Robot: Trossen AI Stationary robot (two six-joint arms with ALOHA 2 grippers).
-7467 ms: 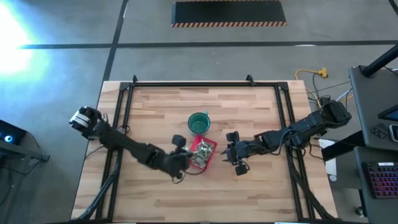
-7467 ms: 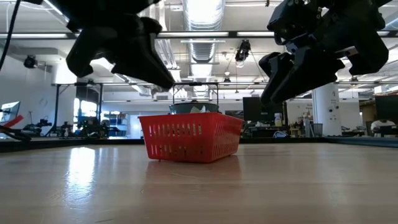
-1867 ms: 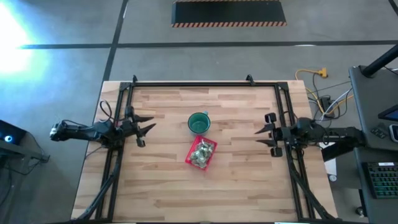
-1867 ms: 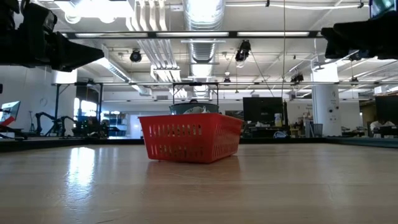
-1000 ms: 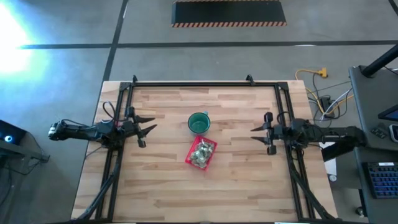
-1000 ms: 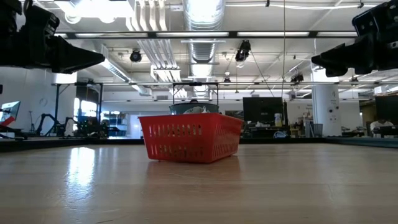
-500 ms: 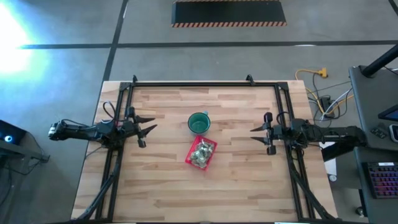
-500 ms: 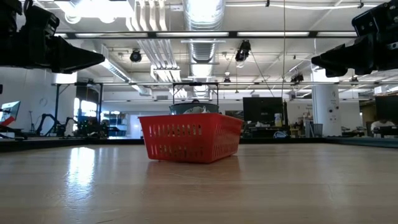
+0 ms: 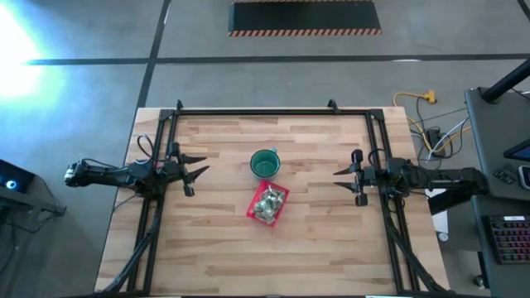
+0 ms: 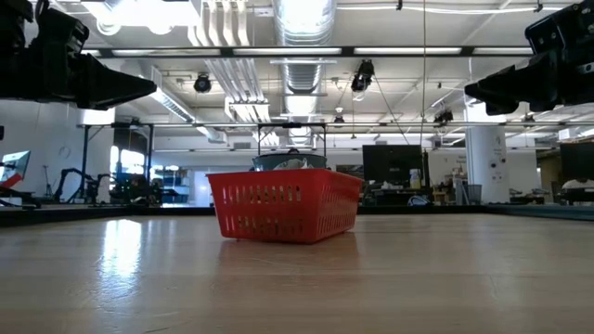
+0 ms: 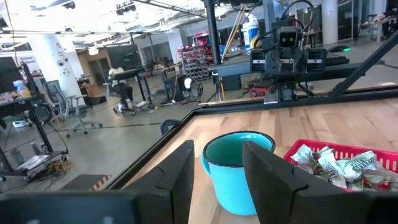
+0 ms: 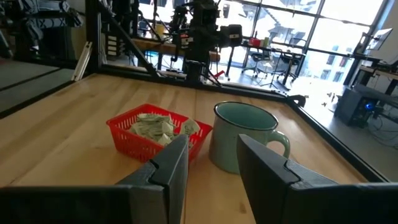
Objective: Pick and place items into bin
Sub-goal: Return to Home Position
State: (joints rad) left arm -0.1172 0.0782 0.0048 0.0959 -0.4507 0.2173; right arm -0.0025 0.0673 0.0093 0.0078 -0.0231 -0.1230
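The red bin (image 9: 267, 204) stands mid-table with several pale green-and-white wrapped items (image 9: 268, 203) heaped inside; they show in the right wrist view (image 12: 160, 127) and the left wrist view (image 11: 339, 165) too. My left gripper (image 9: 199, 165) hovers open over the table's left edge, its fingers level and pointing at the bin. My right gripper (image 9: 339, 175) hovers open over the right edge, facing it. Neither has anything between its fingers.
A round green cup (image 9: 264, 163) stands just beyond the bin's far side, its handle toward the right. A black frame (image 9: 257, 111) runs along the table's far, left and right edges. Bare wood lies in front of the bin.
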